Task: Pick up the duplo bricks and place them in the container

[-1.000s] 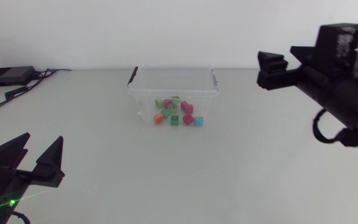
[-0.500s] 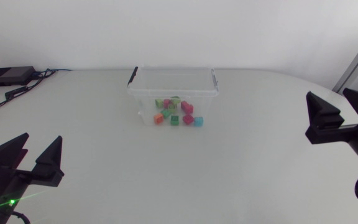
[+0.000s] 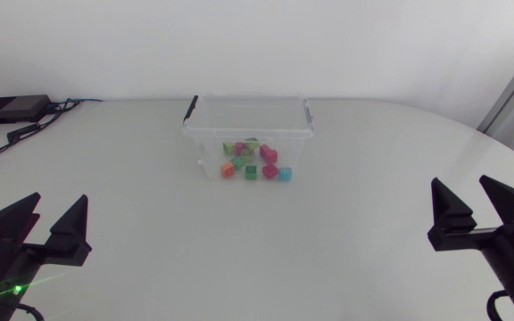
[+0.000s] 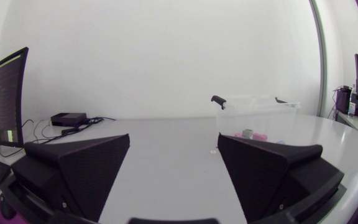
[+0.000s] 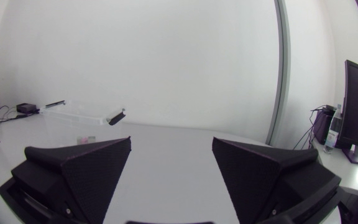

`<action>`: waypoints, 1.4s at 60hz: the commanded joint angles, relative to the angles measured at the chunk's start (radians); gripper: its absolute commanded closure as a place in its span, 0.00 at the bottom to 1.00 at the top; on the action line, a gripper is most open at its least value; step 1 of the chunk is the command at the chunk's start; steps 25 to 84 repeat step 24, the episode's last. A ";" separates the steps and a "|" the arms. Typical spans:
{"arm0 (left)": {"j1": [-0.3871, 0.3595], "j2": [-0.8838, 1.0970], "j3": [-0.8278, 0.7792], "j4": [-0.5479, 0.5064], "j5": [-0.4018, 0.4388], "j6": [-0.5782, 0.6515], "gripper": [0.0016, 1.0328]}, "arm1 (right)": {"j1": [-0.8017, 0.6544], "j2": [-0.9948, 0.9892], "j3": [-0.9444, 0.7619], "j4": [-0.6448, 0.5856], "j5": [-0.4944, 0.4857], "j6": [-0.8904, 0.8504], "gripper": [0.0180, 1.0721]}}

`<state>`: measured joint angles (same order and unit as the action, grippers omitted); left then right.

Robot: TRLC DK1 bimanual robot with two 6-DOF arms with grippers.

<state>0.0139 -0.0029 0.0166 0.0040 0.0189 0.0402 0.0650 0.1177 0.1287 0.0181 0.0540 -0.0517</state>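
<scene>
A clear plastic container (image 3: 248, 125) with black handle clips stands at the table's far middle; several coloured duplo bricks (image 3: 255, 162) lie inside it. My left gripper (image 3: 48, 227) rests open and empty at the near left corner. My right gripper (image 3: 473, 209) is open and empty at the near right edge. In the left wrist view the container (image 4: 257, 102) stands far ahead of the open left gripper (image 4: 173, 158), with bricks (image 4: 248, 133) showing through its wall. In the right wrist view the container (image 5: 82, 111) is far ahead and off to one side of the open right gripper (image 5: 169, 163).
A black box (image 3: 12, 108) with cables (image 3: 34, 125) lies at the far left corner of the table. The white tabletop (image 3: 266, 241) spreads between both grippers and the container.
My right arm has swung down from high at the far right to the near right edge of the table. The left arm, container and bricks have not moved.
</scene>
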 commanded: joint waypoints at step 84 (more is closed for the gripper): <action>-0.014 0.003 -0.017 -0.004 -0.019 -0.040 0.04 | -0.065 -0.118 -0.129 -0.018 -0.054 0.052 0.06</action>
